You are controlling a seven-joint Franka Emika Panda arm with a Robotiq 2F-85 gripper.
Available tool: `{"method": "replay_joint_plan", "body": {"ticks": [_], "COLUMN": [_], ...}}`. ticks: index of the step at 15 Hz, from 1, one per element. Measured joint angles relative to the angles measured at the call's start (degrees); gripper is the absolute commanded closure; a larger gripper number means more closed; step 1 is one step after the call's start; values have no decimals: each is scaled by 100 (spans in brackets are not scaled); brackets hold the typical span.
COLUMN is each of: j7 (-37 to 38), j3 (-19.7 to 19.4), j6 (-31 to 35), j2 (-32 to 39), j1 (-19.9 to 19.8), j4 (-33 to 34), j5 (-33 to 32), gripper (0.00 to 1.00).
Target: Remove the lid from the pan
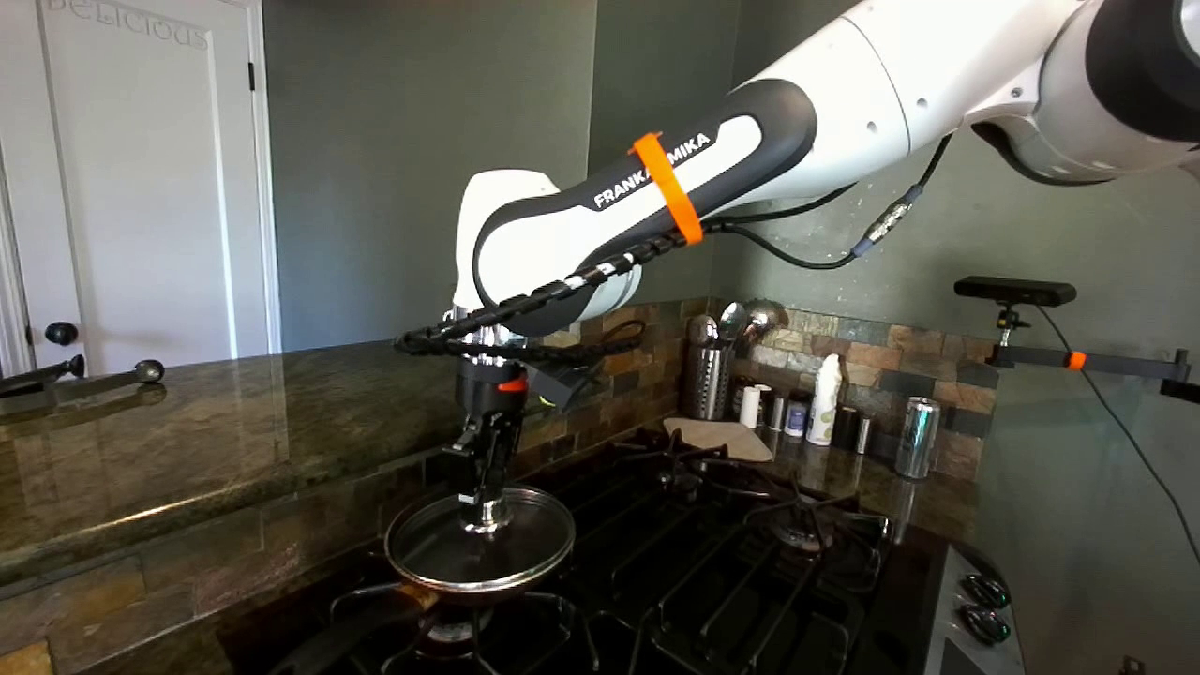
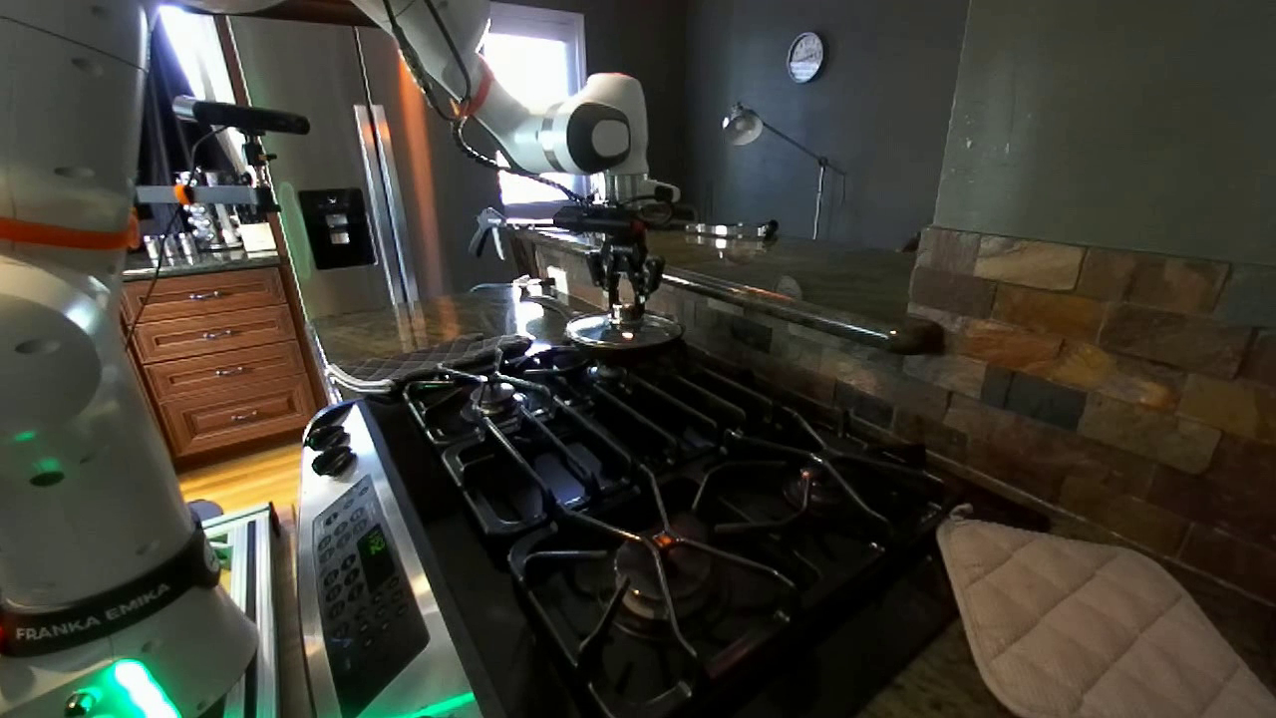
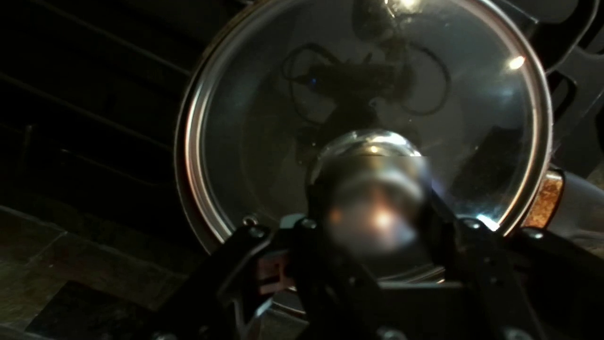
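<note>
In an ext. view, gripper (image 1: 482, 504) pts straight down, fingers in snug w/ hold of knob (image 1: 487, 518) on lid (image 1: 480, 555); lid's over pan (image 1: 469, 598), whose handle (image 1: 342, 637) runs twd 8 o'clock. In an ext. view, lid's at 12 o'clock on stove (image 2: 478, 578), pale potholder (image 2: 1087, 613) btwn 3 & 4. Wrist view: fingers at knob's 9 & 3, pan rim showing past lid at 9, handle nr 4. Can't tell if lid's seated or a touch up.
</note>
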Motion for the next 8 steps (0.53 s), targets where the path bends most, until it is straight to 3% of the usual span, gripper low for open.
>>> {"method": "replay_joint_plan", "body": {"ticks": [7,8], "j7": [0,0], "j3": [0,0], "j6": [0,0], "j2": [2,2], "j1": [0,0], "j4": [3,3], "j5": [-1,-1], "gripper": [77,54]}}
